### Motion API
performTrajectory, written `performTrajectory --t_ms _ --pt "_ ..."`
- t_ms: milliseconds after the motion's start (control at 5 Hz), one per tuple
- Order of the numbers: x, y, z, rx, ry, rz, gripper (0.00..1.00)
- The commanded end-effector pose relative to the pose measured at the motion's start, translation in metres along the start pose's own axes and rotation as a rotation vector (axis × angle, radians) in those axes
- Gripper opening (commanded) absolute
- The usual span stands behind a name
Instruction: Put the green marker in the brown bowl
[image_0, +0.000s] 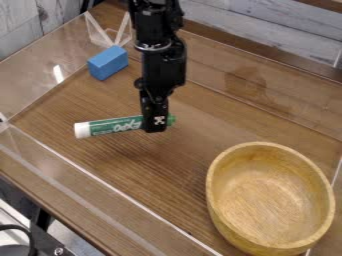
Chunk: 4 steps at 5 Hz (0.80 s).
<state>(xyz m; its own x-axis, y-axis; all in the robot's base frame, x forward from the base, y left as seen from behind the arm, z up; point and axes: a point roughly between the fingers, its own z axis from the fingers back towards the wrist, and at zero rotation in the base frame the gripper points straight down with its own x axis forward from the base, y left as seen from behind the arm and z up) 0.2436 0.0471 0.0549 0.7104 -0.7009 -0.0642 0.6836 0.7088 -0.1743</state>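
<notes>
The green marker (114, 127) hangs roughly level just above the wooden table, white end pointing left. My gripper (158, 121) points down and is shut on the marker's right end. The black arm rises from it toward the top of the view. The brown bowl (270, 196), a wide light wooden bowl with a thick rim, rests at the lower right, apart from the marker and with nothing inside it.
A blue rectangular block (108, 62) lies at the back left. Clear plastic walls (27, 150) border the wooden table (241, 90) on the left and near sides. A clear plastic object (104, 35) stands behind the block.
</notes>
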Motion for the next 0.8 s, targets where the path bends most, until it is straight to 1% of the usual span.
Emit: performTrajectory --t_ms 0,200,400,600 --pt "-0.003 0.015 0.026 0.087 -0.044 -0.071 0.00" --pt "-0.012 0.021 0.029 0.098 -0.036 -0.124 0.00" --pt "-0.023 0.030 0.029 0.104 -0.027 -0.164 1.00" --pt "-0.034 0.034 0.025 0.104 -0.022 -0.183 1.00"
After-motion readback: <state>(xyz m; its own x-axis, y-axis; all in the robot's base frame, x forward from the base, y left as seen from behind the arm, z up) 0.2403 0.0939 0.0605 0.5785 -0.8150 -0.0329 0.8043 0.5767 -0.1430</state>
